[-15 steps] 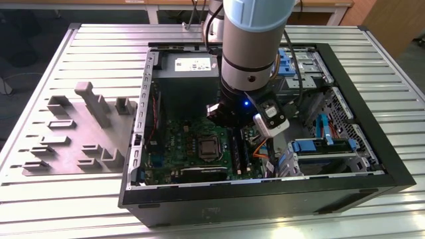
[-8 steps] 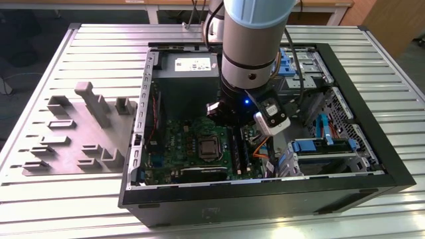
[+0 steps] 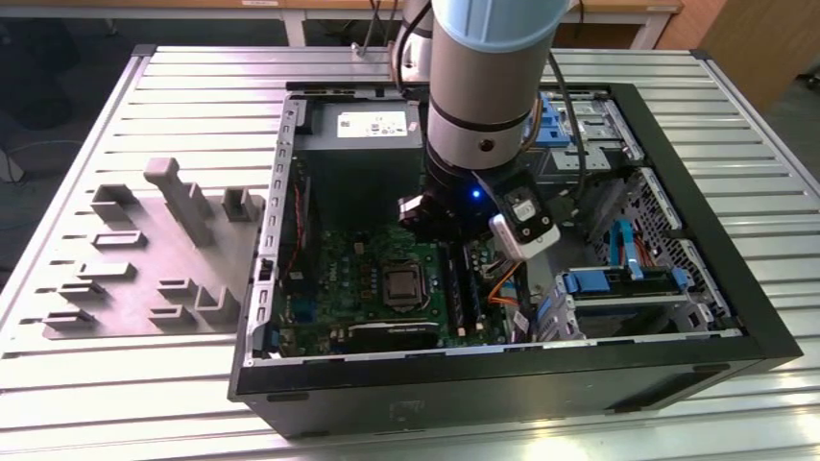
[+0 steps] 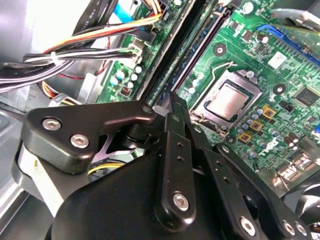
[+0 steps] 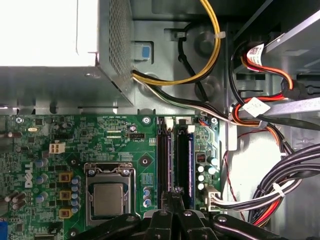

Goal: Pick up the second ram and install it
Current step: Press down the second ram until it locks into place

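Exterior view's left is being taken up by a grey fixture [image 3: 148, 254]; rightward, the gripper [image 3: 443, 223] is being held low inside the case [image 3: 513, 389], over the motherboard [image 3: 359, 279]. In the first wrist view, the fingers [image 5: 176, 200] are being kept together over the slots [image 5: 164, 160], where the ram [image 5: 190, 165] is sitting. Any tilt or offset is risking a half-seated stick or a strained slot.

Even overhead room light in the exterior view, soft sheen along the ribbed metal table [image 3: 769, 230], case interior shadowed beneath the arm, power supply top [image 5: 40, 30] blown out white in the first wrist view, gripper linkage [image 4: 170, 165] close and soft, motherboard [image 4: 260, 75] crisp behind
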Robot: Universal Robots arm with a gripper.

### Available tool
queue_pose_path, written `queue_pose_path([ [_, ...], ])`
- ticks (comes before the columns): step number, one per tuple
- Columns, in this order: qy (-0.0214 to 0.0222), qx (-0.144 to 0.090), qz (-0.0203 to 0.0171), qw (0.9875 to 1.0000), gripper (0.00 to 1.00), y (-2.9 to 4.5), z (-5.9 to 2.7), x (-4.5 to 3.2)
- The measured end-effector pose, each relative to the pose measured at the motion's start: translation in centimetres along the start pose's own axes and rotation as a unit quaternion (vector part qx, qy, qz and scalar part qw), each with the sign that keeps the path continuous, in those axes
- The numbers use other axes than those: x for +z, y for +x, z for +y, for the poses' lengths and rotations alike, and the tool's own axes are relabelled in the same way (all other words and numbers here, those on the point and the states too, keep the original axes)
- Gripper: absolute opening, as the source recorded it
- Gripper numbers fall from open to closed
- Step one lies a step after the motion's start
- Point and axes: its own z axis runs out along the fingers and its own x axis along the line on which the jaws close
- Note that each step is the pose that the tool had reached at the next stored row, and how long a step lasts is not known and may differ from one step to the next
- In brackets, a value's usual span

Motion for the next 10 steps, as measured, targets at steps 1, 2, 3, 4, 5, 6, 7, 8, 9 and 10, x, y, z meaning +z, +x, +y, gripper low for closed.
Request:
queue_pose_path([
  [1,0.0000,0.000,0.0000,1.0000,0.11,0.01,0.09,0.01],
  [2,0.0000,0.000,0.0000,1.0000,0.11,0.01,0.21,0.01],
  [3,0.0000,0.000,0.0000,1.0000,0.11,0.01,0.33,0.01],
  [4,0.0000,0.000,0.0000,1.0000,0.11,0.01,0.46,0.02],
  [5,0.0000,0.000,0.0000,1.0000,0.11,0.02,0.62,0.02],
  [6,0.0000,0.000,0.0000,1.0000,0.11,0.02,0.78,0.03],
  [7,0.0000,0.000,0.0000,1.0000,0.11,0.03,0.96,0.05],
  [8,0.0000,0.000,0.0000,1.0000,0.11,0.03,1.13,0.05],
  [9,0.0000,0.000,0.0000,1.0000,0.11,0.03,1.25,0.06],
  [10,0.0000,0.000,0.0000,1.0000,0.11,0.04,1.37,0.06],
])
